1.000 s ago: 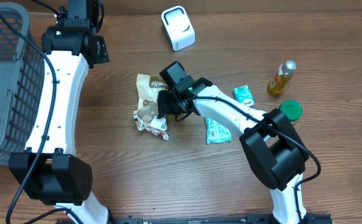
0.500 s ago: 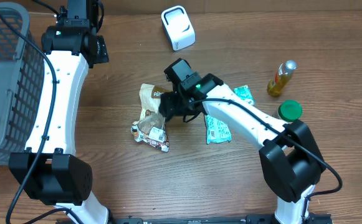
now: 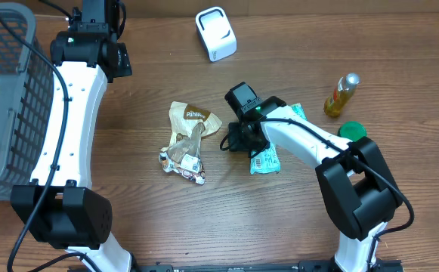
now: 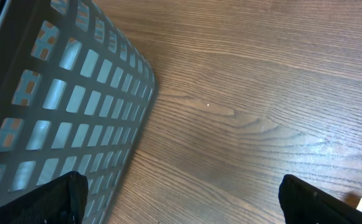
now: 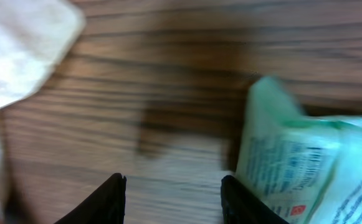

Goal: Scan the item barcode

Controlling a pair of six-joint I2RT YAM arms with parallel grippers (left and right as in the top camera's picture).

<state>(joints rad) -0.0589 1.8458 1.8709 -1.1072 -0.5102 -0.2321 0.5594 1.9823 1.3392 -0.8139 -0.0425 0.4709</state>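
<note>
Since a second ago the right hand (image 3: 239, 140) has left the bag (image 3: 187, 140) and gone over to the right. The bag now lies crumpled and a little shifted on the bench (image 3: 128, 219), well apart from the scanner (image 3: 215, 34). This hand is released: its fingers (image 5: 113, 198) stand parted with only wood between them, and the green packet (image 5: 293, 162) lies just beside the right one. I think the bag was put down so that the packet can be taken for scanning (it shows print upward, but I cannot tell if that is a barcode). The left hand (image 4: 187, 205) hangs wide open and empty next to the basket (image 4: 62, 93), probably only waiting. The basket seems to hold nothing, as far as its bottom can be seen.
</note>
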